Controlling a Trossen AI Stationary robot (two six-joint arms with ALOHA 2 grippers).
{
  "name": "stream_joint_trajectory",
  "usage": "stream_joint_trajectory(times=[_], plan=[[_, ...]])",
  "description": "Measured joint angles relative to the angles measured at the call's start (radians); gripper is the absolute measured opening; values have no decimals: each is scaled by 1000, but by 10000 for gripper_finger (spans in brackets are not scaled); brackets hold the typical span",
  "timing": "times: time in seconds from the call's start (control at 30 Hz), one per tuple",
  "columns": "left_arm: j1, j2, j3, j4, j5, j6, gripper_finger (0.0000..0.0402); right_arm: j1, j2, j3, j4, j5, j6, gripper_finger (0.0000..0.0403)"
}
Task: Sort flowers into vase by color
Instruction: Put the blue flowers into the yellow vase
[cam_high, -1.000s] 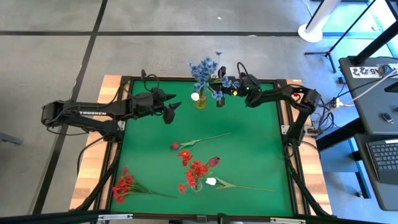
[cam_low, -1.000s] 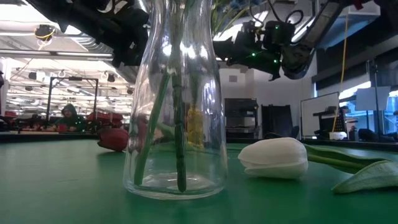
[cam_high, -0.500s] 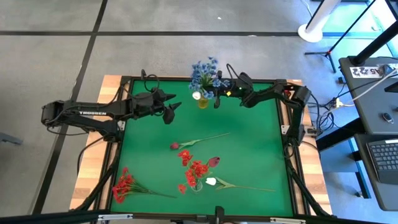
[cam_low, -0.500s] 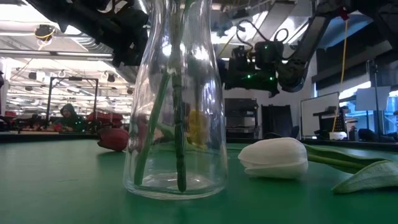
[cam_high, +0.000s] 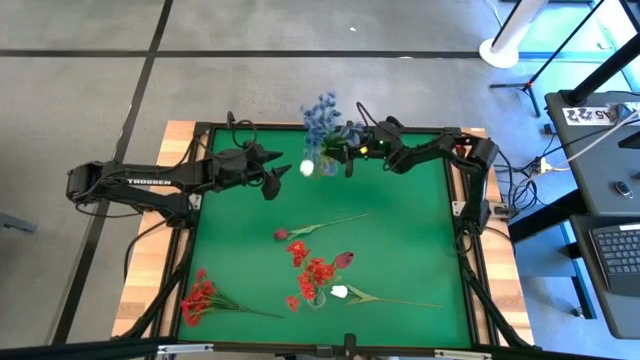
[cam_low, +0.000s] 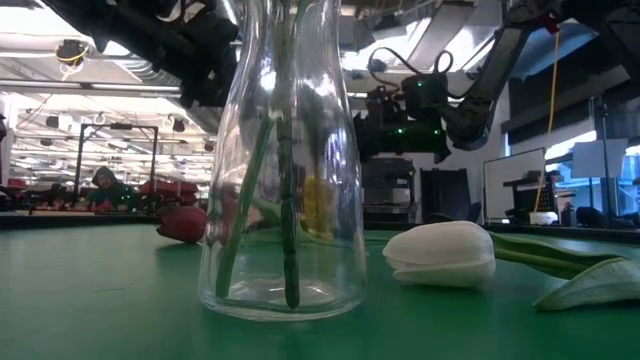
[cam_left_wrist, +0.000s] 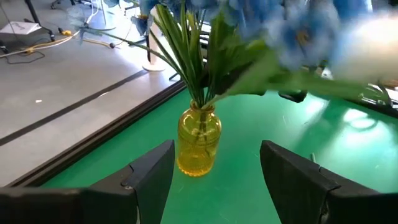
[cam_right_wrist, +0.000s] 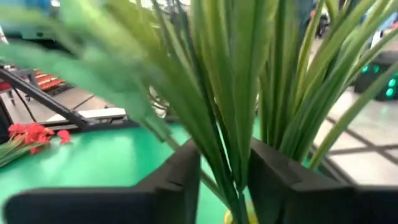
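A yellow vase (cam_high: 322, 165) (cam_left_wrist: 199, 140) stands near the table's far edge and holds blue flowers (cam_high: 320, 112) (cam_left_wrist: 292, 31). A white tulip bud (cam_high: 307, 168) (cam_left_wrist: 373, 37) sticks out of the bunch toward the left arm, blurred. My right gripper (cam_high: 348, 155) (cam_right_wrist: 224, 168) is at the vase's right side, its fingers close on either side of the green stalks. My left gripper (cam_high: 278, 177) (cam_left_wrist: 214, 180) is open and hangs to the left of the vase, touching nothing. My right gripper has the blue flowers' green stalks (cam_right_wrist: 233, 149) between its two fingers, just above the yellow vase's mouth (cam_right_wrist: 237, 218). It comes level from the table's right side, fingers across the stalks. Which stalks it grips I cannot tell. The stalks' lower ends stand in the vase.
A clear glass vase (cam_high: 315, 297) (cam_low: 285, 150) with red flowers stands near the table's near edge. Beside it lie a white tulip (cam_high: 340, 291) (cam_low: 440, 255), one dark red bud (cam_high: 281, 235) (cam_high: 343, 259) and a red bunch (cam_high: 198, 298). Green table between is bare.
My right gripper has moved down at the yellow vase. The blue flower heads have leaned over to the left, and the white bud has swung toward the left arm and the near side.
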Motion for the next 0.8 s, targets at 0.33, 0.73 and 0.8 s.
stream_joint_trajectory(times=[0.33, 0.73, 0.8], plan=[[0, 0, 0, -30, 0, -9, 233, -3, -111, 0, -205, 2, -48, 265], [0, 0, 0, -31, 0, -11, 233, -2, -339, 0, -606, 98, -222, 337], [0, 0, 0, -31, 0, -11, 233, -2, -366, 0, -632, 98, -225, 339]])
